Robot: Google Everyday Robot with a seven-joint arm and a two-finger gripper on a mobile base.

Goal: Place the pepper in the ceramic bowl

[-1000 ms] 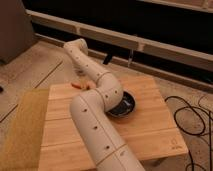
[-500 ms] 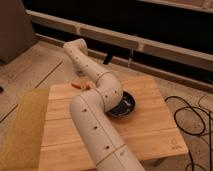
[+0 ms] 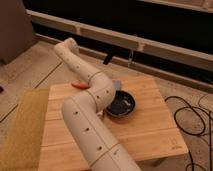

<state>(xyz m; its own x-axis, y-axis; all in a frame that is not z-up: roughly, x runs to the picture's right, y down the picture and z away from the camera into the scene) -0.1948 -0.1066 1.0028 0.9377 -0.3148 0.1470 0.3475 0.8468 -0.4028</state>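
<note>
End effector: out of sight behind the far end of the arm, over the far left of the table. It is part open; I cannot tell whether it has hold of anything.

Pepper: lying on the table just left of the arm, outside the bowl, whose left edge the elbow covers. The reach suggests an approach for pickup.

Against the earlier frames: arm moved, pepper and bowl unchanged.
</note>
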